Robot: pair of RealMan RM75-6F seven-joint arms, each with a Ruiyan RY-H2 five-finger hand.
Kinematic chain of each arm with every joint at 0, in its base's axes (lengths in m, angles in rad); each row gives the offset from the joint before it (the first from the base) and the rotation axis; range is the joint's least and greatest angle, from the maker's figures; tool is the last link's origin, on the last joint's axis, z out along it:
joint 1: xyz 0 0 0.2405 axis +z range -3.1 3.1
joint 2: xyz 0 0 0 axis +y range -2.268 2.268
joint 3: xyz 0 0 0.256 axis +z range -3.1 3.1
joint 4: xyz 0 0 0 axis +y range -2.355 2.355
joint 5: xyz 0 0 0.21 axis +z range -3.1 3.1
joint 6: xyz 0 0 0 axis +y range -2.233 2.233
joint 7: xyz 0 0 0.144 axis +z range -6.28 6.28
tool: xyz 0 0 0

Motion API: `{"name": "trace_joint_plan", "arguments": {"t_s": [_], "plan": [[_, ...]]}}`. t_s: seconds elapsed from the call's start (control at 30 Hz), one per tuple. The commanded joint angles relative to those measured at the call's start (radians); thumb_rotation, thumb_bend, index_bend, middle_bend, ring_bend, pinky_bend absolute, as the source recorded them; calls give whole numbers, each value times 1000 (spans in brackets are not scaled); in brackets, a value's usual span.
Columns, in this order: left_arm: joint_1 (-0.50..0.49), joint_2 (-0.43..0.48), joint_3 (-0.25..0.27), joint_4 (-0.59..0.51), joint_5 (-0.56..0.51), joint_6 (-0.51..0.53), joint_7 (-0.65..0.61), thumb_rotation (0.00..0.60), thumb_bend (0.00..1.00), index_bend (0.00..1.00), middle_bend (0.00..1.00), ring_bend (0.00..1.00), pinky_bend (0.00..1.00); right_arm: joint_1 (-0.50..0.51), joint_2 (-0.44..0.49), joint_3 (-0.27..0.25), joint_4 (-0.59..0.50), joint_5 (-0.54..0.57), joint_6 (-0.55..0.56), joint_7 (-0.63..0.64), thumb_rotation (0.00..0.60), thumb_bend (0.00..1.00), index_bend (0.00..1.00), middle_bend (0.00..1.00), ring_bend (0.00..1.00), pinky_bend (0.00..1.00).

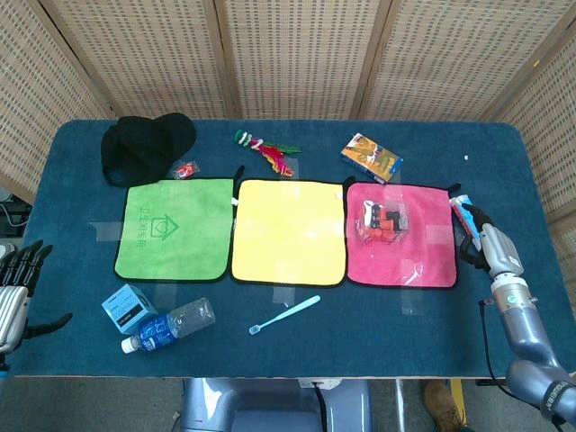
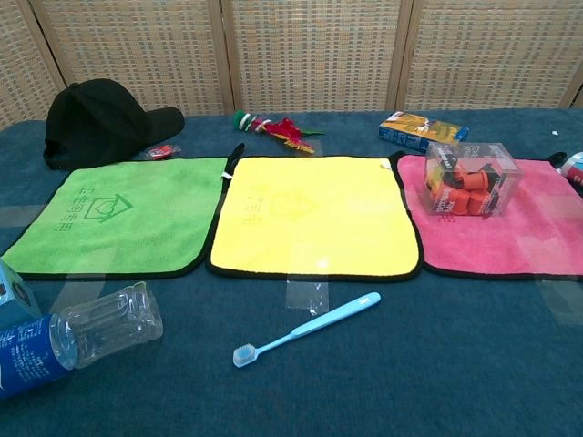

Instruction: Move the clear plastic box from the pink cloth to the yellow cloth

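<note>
The clear plastic box, filled with orange and black pieces, stands upright on the pink cloth, in its left half. The yellow cloth lies bare just left of the pink one. My right hand hovers edge-on beside the pink cloth's right border, about a hand's width from the box, holding nothing. At the table's left front edge, my left hand has its fingers spread and holds nothing. Neither hand shows in the chest view.
A green cloth lies left of the yellow one. Behind the cloths are a black cap, a colourful toy and a printed carton. A white tube lies under my right hand. In front lie a toothbrush, bottle and small blue box.
</note>
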Motion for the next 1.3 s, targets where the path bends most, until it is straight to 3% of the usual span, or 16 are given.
{"name": "trace_joint_plan", "arguments": {"t_s": [0.03, 0.47, 0.7, 1.3], "plan": [[-8, -1, -4, 4, -13, -15, -2, 600, 0, 0, 0, 0, 0, 57, -39, 27, 52, 87, -88, 30, 600, 1000, 99, 139, 109, 222], [-20, 2, -7, 3, -37, -37, -2, 600, 0, 0, 0, 0, 0, 173, -130, 17, 126, 254, -180, -8, 600, 1000, 116, 159, 130, 269], [-19, 6, -8, 2, -41, -35, -11, 600, 0, 0, 0, 0, 0, 206, -135, 22, 93, 312, -213, -1, 600, 1000, 131, 174, 151, 319], [-17, 15, -6, 0, -38, -29, -33, 600, 0, 0, 0, 0, 0, 316, -164, 16, 34, 435, -229, -20, 600, 1000, 146, 191, 175, 337]]}}
